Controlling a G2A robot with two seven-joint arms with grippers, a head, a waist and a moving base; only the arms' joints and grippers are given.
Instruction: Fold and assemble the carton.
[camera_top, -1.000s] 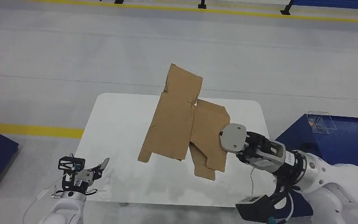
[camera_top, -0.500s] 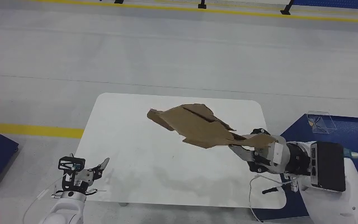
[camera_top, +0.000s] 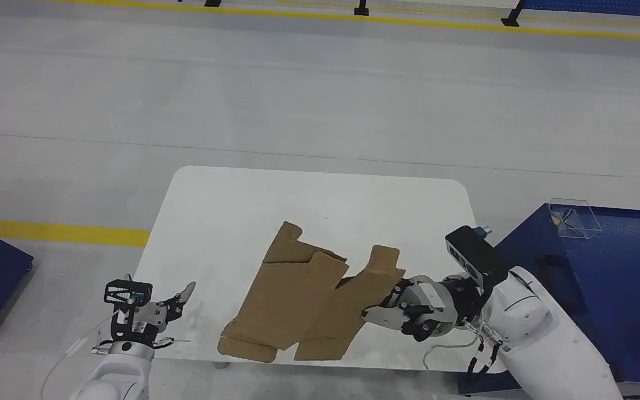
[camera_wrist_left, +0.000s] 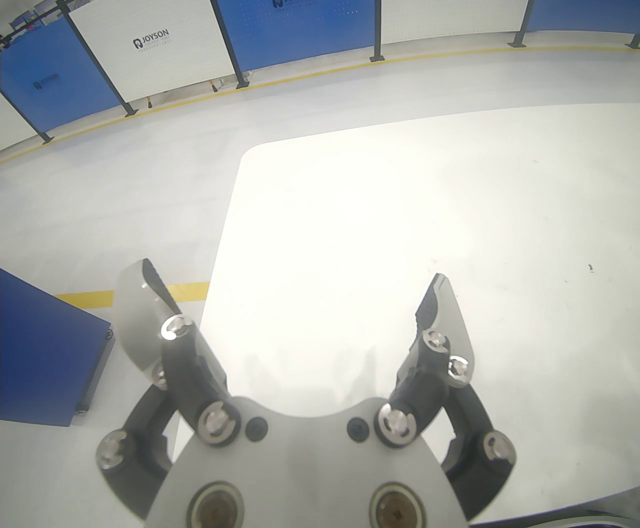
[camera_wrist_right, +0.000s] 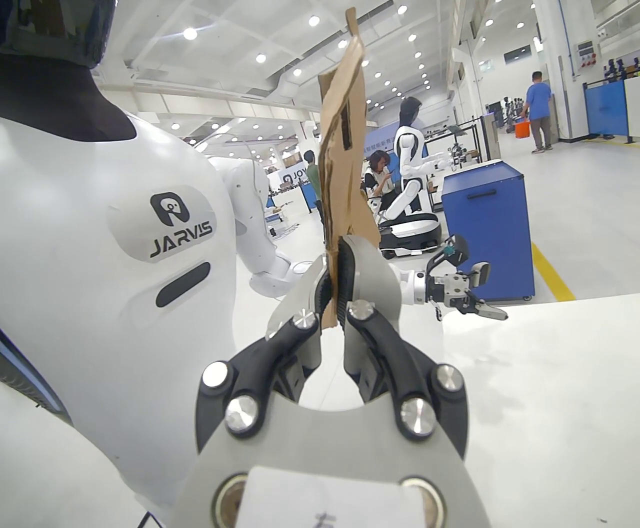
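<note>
Cardboard catches our eye first: the carton (camera_top: 300, 305), an unfolded flat brown sheet with notched flaps, spreads over the near half of the white table (camera_top: 220, 210), one corner reaching its front edge, though we cannot tell whether it rests on the surface. At the sheet's right edge we see the right gripper (camera_wrist_right: 334, 272) with its fingers pinched tight on the cardboard. By the table's near left corner the left gripper (camera_wrist_left: 295, 285) has its fingers spread wide, white tabletop showing between them.
</note>
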